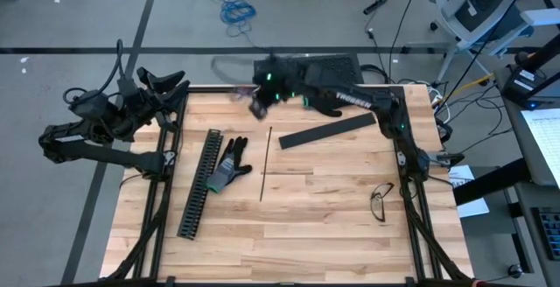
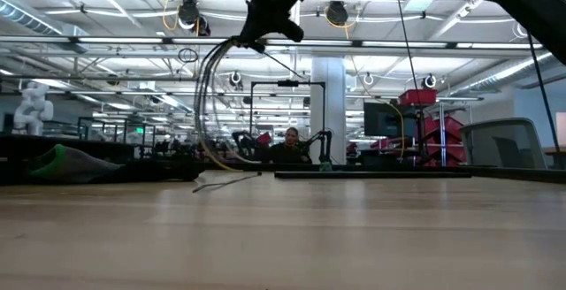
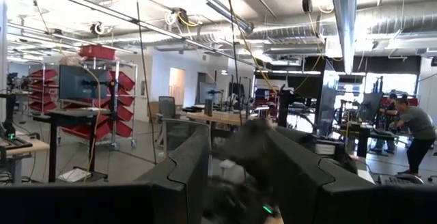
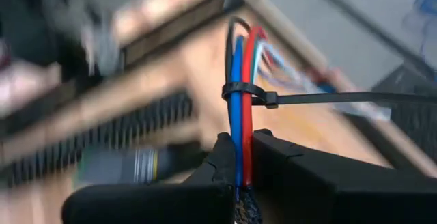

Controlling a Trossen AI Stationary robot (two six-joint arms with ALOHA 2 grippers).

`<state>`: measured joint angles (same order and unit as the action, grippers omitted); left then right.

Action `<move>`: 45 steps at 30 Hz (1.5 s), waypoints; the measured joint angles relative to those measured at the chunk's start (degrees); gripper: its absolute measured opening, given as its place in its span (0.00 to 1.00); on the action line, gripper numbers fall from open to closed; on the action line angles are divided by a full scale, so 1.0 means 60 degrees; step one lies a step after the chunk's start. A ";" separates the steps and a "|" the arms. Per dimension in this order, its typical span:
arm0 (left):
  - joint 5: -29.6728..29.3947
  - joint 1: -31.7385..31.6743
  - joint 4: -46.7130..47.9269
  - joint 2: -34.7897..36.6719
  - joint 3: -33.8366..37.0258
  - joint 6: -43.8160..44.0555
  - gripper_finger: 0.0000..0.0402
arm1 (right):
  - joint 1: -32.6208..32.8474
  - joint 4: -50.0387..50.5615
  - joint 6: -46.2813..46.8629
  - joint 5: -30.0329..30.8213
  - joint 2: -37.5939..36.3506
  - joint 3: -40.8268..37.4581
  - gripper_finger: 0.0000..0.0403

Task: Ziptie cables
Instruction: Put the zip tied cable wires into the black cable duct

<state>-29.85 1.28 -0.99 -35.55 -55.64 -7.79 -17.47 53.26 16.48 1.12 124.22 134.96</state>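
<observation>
A wooden table (image 1: 289,226) is seen from above. Near its right edge lie a pair of glasses (image 1: 381,201). Toward the left, a long black slotted channel (image 1: 199,182) lies beside a dark glove with a green cuff (image 1: 229,164), and a thin dark rod (image 1: 265,163) lies just right of the glove. Farther back rests a flat black strip (image 1: 326,131). Over the table's far edge, the right gripper (image 4: 237,157) is clenched on the cables (image 4: 240,115), a bundle of blue, red, green and dark wires held high above the table; a black zip tie (image 4: 254,94) circles them just beyond the fingers. The left gripper (image 1: 171,84) waits off the table's far left corner, its fingers partly apart, holding nothing.
</observation>
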 joint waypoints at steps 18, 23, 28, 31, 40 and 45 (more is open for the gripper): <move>0.0000 0.0000 0.0041 0.0000 0.0000 0.0000 0.35 | 0.3269 0.3559 -0.0486 0.0813 0.0748 -0.2713 0.03; 0.0000 0.0000 0.0043 0.0000 0.0000 -0.0004 0.35 | 0.3535 0.3585 0.0180 0.1071 0.0476 -0.4692 0.03; 0.0000 0.0000 0.0072 0.0000 0.0000 -0.0007 0.35 | 0.3576 0.3328 0.1183 0.1179 -0.0116 -0.6711 0.03; 0.0000 -0.0004 0.0072 0.0000 0.0000 -0.0007 0.35 | 0.3567 0.3346 0.1745 0.1394 -0.0596 -0.7712 0.03; 0.0000 -0.0001 0.0072 0.0000 0.0000 -0.0014 0.35 | 0.3536 0.3466 0.3310 0.2067 -0.2320 -0.9901 0.09; 0.0000 0.0000 0.0069 0.0000 0.0000 -0.0015 0.35 | 0.3474 0.2788 0.3014 0.2318 -0.2830 -1.0075 0.30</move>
<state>-29.85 1.28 -0.57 -35.55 -55.64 -7.88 3.38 69.99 34.56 15.03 107.24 74.51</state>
